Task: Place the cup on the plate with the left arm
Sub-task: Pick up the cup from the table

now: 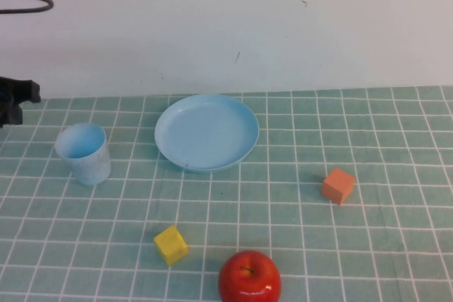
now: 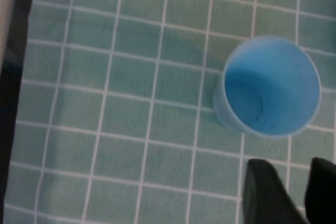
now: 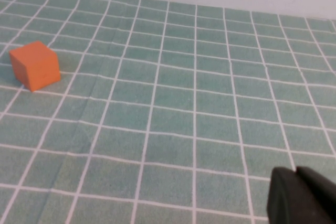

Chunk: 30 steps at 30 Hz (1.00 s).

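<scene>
the green cloth (image 1: 368, 245) with its white grid covers the whole table, flat and matte, and meets a plain pale wall (image 1: 212, 19) behind the plate. the plate (image 1: 207, 132) is the widest thing on it: round, shallow, smooth light blue plastic with a low raised rim, and nothing sits on it. the cup (image 1: 84, 153) stands upright on the cloth to the robot's left of the plate, apart from it with a strip of bare cloth between; it is a small, handleless, slightly tapered tumbler in the same light blue, its sides faintly mottled, its mouth open and empty in the left wrist view (image 2: 269, 87). the red apple (image 1: 249, 278), glossy and round, lies well in front of the plate at the near edge of the high view. the orange cube (image 1: 338, 185) sits to the right and front of the plate, and the yellow cube (image 1: 170, 244) in front of the plate, just beside the apple; both look like matte blocks. the left gripper (image 2: 294, 192) is beyond the cup from the plate, at the far left edge; its two dark fingers (image 2: 265, 192) stand narrowly parted near the cup, holding nothing. the right gripper (image 3: 302, 195) hovers over bare cloth past the orange cube; its fingers seem closed together, though only their tips show.
</scene>
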Available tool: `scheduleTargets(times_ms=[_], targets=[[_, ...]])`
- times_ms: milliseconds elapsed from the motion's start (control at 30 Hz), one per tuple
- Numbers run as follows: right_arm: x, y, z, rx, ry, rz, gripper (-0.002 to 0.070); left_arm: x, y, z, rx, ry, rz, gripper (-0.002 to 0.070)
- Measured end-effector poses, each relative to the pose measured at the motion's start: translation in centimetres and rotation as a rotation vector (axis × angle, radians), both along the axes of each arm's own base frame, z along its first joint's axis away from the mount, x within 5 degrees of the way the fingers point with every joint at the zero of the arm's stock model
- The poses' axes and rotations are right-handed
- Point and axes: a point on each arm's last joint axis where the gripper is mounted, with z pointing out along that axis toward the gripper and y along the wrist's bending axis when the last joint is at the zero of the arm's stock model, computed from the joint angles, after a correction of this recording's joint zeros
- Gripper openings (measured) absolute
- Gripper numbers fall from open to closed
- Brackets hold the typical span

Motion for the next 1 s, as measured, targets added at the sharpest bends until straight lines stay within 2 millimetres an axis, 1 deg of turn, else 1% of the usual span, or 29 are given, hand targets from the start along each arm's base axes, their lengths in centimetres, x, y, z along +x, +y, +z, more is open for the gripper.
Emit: scheduleTargets(times_ms=[67, 167, 200, 233, 300, 367, 467, 567, 633, 700, 733, 800, 833, 900, 933, 967, 1000], targets=[[0.0, 0.0, 0.0, 0.0, 0.0, 0.0, -0.0002, 1.6, 0.3, -0.1, 0.007, -0.005, -0.002, 0.0291], [0.0, 0.0, 0.0, 0.0, 0.0, 0.0, -0.0002, 3.7, 0.4, -1.3, -0.005, 0.037, -0.006, 0.0481], [0.0, 0.0, 0.0, 0.0, 0.0, 0.0, -0.0002, 4.3, 0.3, -1.6, -0.012, 0.048, -0.011, 0.0521], [0.0, 0.0, 0.0, 0.0, 0.0, 0.0, -0.0002, 5.0, 0.3, -2.1, -0.021, 0.06, -0.013, 0.0545], [0.0, 0.0, 0.0, 0.0, 0.0, 0.0, -0.0002, 6.2, 0.2, -3.1, -0.034, 0.082, -0.022, 0.0555], [0.0, 0.0, 0.0, 0.0, 0.0, 0.0, -0.0002, 7.6, 0.2, -4.5, -0.044, 0.11, -0.024, 0.0542], [0.0, 0.0, -0.1, 0.0, 0.002, 0.0, -0.0002, 9.4, 0.3, -7.1, -0.053, 0.161, -0.023, 0.0512], [0.0, 0.0, -0.1, 0.0, 0.002, 0.0, -0.0002, 10.9, 0.4, -9.8, -0.053, 0.198, -0.023, 0.0496], [0.0, 0.0, -0.1, 0.0, 0.002, 0.0, -0.0002, 11.5, 0.5, -11.5, -0.053, 0.221, -0.021, 0.0489], [0.0, 0.0, -0.1, 0.0, 0.002, 0.0, -0.0002, 12.1, 0.5, -12.9, -0.055, 0.245, -0.02, 0.0467], [0.0, 0.0, -0.1, 0.0, 0.002, 0.0, -0.0002, 12.2, 0.5, -13.6, -0.056, 0.261, -0.02, 0.0441], [0.0, 0.0, -0.1, 0.0, 0.002, 0.0, -0.0002, 12.4, 0.5, -14.5, -0.057, 0.281, -0.023, 0.0364], [0.0, 0.0, -0.1, 0.0, 0.002, 0.0, -0.0002, 12.5, 0.5, -14.7, -0.054, 0.284, -0.029, 0.0303], [0.0, 0.0, -0.1, 0.0, 0.002, 0.0, -0.0002, 12.5, 0.5, -14.7, -0.055, 0.288, -0.03, 0.0159], [0.0, 0.0, -0.1, 0.0, 0.002, 0.0, -0.0002, 12.6, 0.5, -14.4, -0.059, 0.286, -0.03, 0.0105], [0.0, 0.0, -0.1, 0.0, 0.002, 0.0, -0.0002, 12.8, 0.4, -14.0, -0.066, 0.281, -0.03, 0.0069], [0.0, 0.0, -0.1, 0.0, 0.002, 0.0, -0.0002, 13.1, 0.4, -13.4, -0.078, 0.271, -0.029, 0.005]])
